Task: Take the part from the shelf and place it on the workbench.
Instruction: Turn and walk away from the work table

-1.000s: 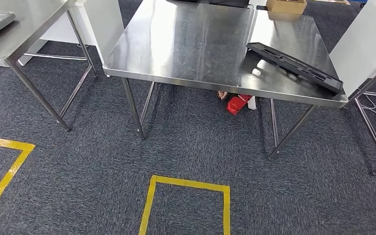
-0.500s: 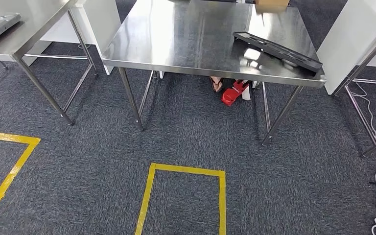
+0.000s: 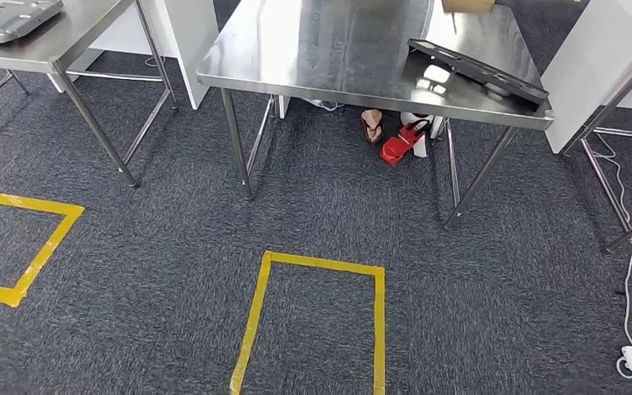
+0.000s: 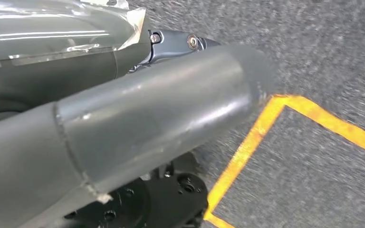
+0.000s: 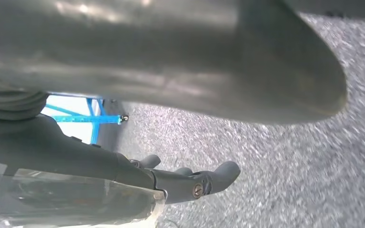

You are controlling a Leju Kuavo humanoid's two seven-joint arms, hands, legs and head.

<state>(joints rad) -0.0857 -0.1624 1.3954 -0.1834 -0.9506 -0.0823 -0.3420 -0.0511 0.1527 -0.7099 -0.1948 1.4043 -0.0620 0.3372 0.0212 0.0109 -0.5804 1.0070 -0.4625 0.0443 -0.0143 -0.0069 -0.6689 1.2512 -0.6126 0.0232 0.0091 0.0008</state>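
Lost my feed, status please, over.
Right hand empty, fingers apart. Left hand: grip unclear. Black part on steel table, near its right edge. Red object under table.

No text, label, brand or number can be read — not on any surface.

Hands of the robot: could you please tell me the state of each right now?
Left hand: cannot be told; the thumb hides most of its fingers.
Right hand: open, fingers apart from the thumb, holding nothing.
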